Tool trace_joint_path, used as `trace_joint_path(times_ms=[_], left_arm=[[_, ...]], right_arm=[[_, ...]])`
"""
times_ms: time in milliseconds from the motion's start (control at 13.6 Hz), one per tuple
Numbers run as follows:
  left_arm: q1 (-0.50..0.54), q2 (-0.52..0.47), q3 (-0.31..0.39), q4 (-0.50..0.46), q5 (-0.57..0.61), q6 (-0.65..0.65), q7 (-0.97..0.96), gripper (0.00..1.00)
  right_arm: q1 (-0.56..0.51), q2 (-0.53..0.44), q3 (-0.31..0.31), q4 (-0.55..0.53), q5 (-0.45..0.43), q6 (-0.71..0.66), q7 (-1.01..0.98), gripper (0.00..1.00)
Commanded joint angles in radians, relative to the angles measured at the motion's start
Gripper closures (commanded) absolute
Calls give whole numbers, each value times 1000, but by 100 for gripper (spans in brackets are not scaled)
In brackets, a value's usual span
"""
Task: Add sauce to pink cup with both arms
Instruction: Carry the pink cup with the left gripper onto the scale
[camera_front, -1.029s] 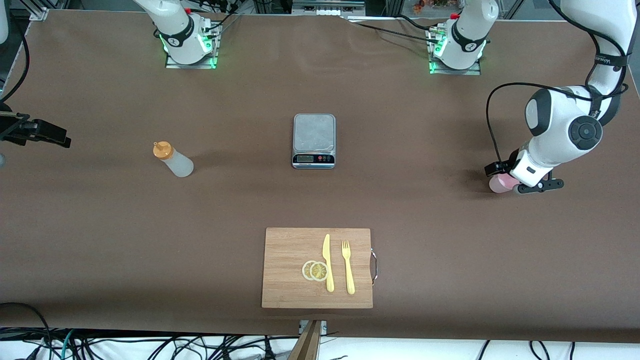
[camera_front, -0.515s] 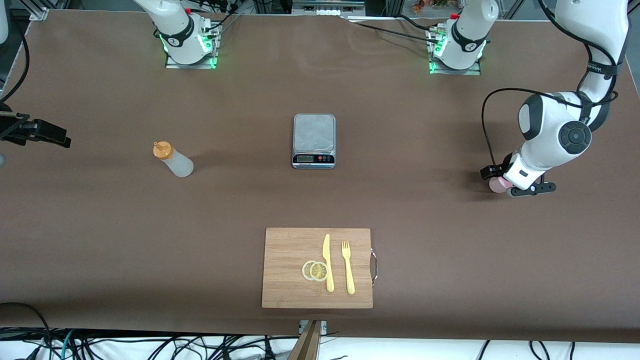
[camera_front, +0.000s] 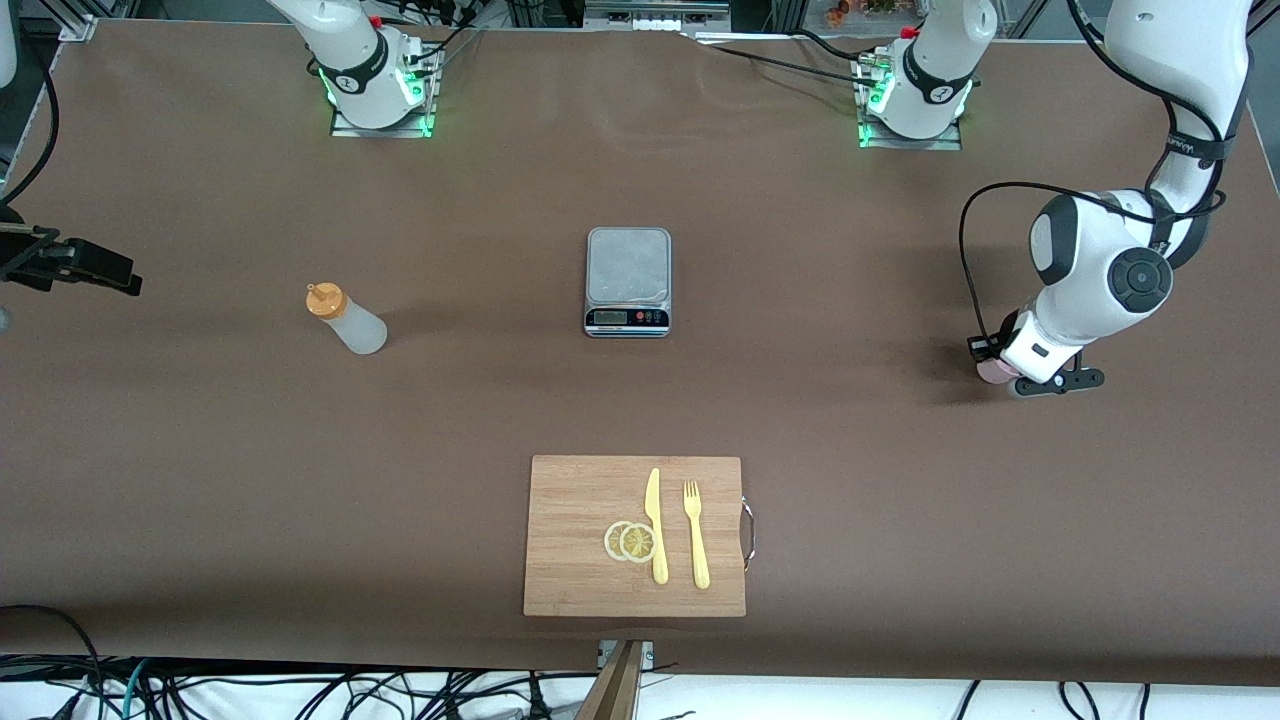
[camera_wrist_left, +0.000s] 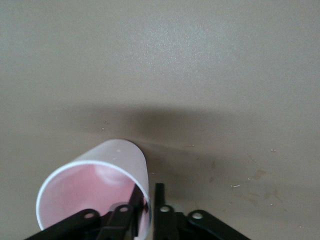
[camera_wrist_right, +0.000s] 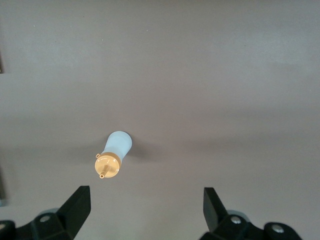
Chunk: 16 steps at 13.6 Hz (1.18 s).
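1. We have the left pincer (camera_front: 1003, 368) low at the left arm's end of the counter (camera_front: 800, 400), about 3 o'clock from the scale (camera_front: 627, 281) in the front view. Its fingers (camera_wrist_left: 159, 210) are closing on the rim wall of the pink cup (camera_wrist_left: 95, 192), 1 finger inside and 1 outside, as the left wrist view shows.

2. The cup stands on the counter with its mouth open upward; in the front view only a sliver of pink shows beside the pincer.

3. The sauce bottle (camera_front: 345, 318) stands upright on its own toward the right arm's end, at about 9 o'clock from the scale and well apart from the cup. Its orange cap (camera_wrist_right: 107, 166) is on.

4. The right pincer (camera_wrist_right: 145, 210) hangs high over the bottle with its fingers spread wide and nothing between them; the right arm waits.

5. We judge the step in hand to be the taking of the cup: the grip is still being made, the lift is yet to come.

6. Next, we think, the left arm must raise the cup gently, since a pinch on 1 thin wall could let it tip, and carry it toward the middle.

7. The right arm then needs to drop over the bottle, close around its body and bring the nozzle above the cup's mouth.

8. A cutting board (camera_front: 580, 540) at 6 o'clock from the scale carries a knife, a fork and lemon slices; none of them is involved.
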Motion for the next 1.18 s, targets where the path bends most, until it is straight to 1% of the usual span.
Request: trace_joint_path(times_ms=[0, 74, 147, 294, 368, 441, 662, 735, 882, 956, 1103], left_arm=[[-3, -36, -4, 9, 16, -27, 7, 100], [-3, -60, -19, 26, 16, -77, 0, 100], [-3, -80, -35, 53, 5, -157, -11, 100], [-3, -114, -82, 125, 3, -310, -93, 100], [-3, -122, -125, 155, 2, -375, -149, 100], [-2, -125, -175, 166, 0, -401, -216, 100], [-2, -126, -358, 176, -10, -397, -499, 100], [-5, -108, -416, 199, -42, -395, -572, 100], [-17, -42, -534, 279, -58, -391, -762, 100], [-50, -3, -568, 317, -52, -378, -863, 100], [-185, 54, -567, 365, -43, -348, -1038, 100]], right_arm=[[-7, 4, 1, 16, 14, -7, -1, 0], [-7, 4, 1, 16, 14, -7, -1, 0], [-7, 4, 1, 16, 14, -6, -1, 0], [-7, 4, 1, 16, 15, -3, 0, 0], [-5, 4, 1, 16, 15, -1, 2, 0], [-5, 4, 1, 16, 15, 2, 2, 0], [-1, 13, 3, 10, 8, 4, 4, 0], [-2, 15, 3, 8, 12, 4, 4, 0], [-2, 27, 3, 5, 12, 1, 2, 0], [-4, 27, 3, 5, 14, -4, 2, 0], [-4, 28, 3, 4, 9, -13, 2, 0]])
